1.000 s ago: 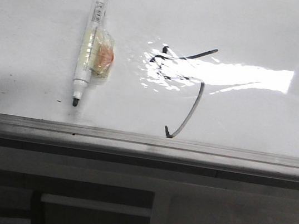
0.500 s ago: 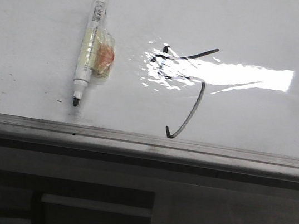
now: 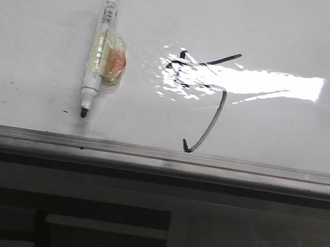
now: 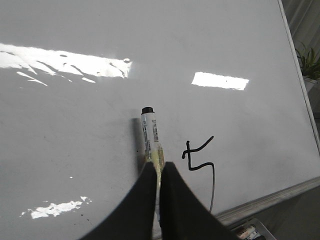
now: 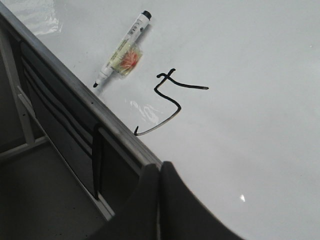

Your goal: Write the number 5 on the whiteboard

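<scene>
Marker hasn't moved since before — lying left of number 5 (image 3: 206, 98) on whiteboard (image 3: 303, 32), both grippers' fingers closed, empty.

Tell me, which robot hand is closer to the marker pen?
Left. In its wrist view the left gripper sits right over the marker. The right gripper is off past the whiteboard's rail, beyond the number 5.

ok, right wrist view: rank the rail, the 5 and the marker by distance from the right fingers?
1. Grey rail, right beside the right fingers.
2. Number 5, on the board past the rail.
3. Marker, beyond the 5, lying flat.
</scene>
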Robot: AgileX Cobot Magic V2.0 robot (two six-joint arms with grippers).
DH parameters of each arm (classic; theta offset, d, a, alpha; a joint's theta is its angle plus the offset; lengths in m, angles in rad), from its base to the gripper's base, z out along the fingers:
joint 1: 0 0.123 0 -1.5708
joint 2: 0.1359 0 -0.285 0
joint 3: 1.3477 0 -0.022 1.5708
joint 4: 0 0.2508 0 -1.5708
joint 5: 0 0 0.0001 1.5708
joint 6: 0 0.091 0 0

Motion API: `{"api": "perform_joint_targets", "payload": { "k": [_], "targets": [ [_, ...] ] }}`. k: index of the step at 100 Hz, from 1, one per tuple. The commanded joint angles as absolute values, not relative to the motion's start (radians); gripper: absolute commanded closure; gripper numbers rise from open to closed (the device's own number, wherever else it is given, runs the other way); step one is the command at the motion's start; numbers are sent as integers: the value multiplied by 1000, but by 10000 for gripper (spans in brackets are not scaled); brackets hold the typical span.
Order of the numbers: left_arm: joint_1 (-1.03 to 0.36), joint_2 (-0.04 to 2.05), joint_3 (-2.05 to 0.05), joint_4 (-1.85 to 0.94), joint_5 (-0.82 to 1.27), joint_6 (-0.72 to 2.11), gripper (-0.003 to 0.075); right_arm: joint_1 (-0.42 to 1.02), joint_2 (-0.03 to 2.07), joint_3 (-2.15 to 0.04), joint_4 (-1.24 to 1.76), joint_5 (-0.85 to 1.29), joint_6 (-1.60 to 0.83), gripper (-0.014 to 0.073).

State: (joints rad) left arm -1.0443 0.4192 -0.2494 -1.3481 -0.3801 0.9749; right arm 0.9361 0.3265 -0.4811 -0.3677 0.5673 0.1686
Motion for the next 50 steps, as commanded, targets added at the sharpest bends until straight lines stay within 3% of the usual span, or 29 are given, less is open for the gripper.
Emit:
{"api": "perform_joint_targets", "payload": {
  "k": [1,13,24,50],
  "targets": [
    [-1051,408,-263,-1326,-394,979,741,928,332,-507,-394,506,167,655],
    [-1026,379,-230,-1234,-445,980,741,928,332,-507,-394,506,167,655],
    [-951,333,-176,-969,-447,906,741,928,332,-507,-394,506,167,655],
    [-563,184,-26,-334,-369,361,741,928,332,-507,-394,506,167,655]
  ]
}}
